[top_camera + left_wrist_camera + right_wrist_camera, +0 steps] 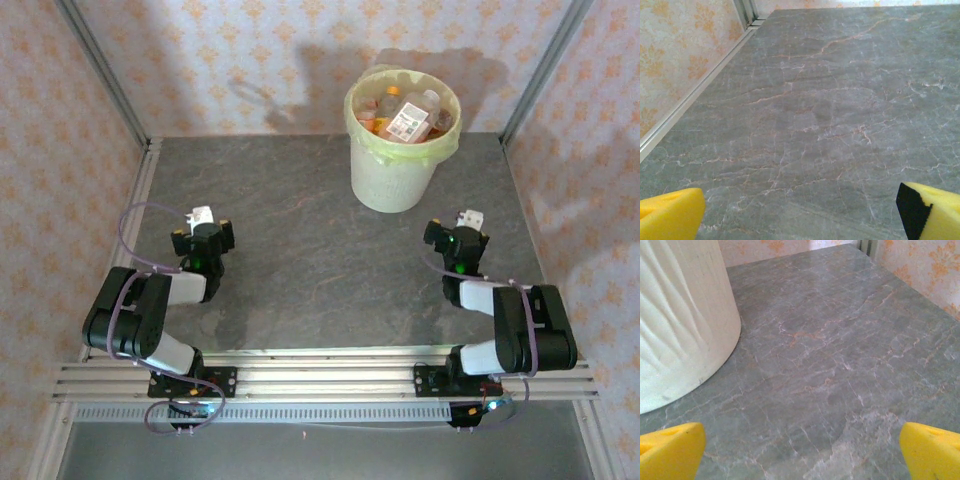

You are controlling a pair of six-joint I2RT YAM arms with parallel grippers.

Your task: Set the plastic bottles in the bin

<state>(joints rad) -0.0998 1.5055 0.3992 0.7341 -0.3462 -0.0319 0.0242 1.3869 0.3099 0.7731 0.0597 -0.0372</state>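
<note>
Top view, bin [390, 182]: stands upright on the far part of the bench [300, 270], right of centre, with its pale green liner folded over the rim.
Top view, plastic bottles [408, 120]: heaped inside the bin up to rim level; a white label and orange-tinted bodies are legible, but an exact count cannot be told.
Top view, left gripper [203, 232]: on the near-left of the bench, well apart from the bin, which lies ahead and to its right.
Top view, right gripper [458, 236]: on the near-right, closer to the bin, which lies ahead and slightly to its left; not touching.
Top view, jaw state: too small to judge for either gripper.
Left wrist view, left gripper [800, 220]: yellow pads [670, 215] sit at opposite lower corners, spread wide, with nothing between them.
Left wrist view, surroundings: grey veined bench surface [830, 110] ahead, with a metal rail [700, 90] and patterned wall [675, 55] along the left.
Right wrist view, right gripper [800, 452]: pads spread wide and holding nothing.
Right wrist view, bin wall [680, 325]: cream and ribbed, standing ahead-left of the left pad and clear of it.
Right wrist view, addition: the bin's foot meets the bench [840, 350] at surface level, while the top view supplies the contents.
</note>
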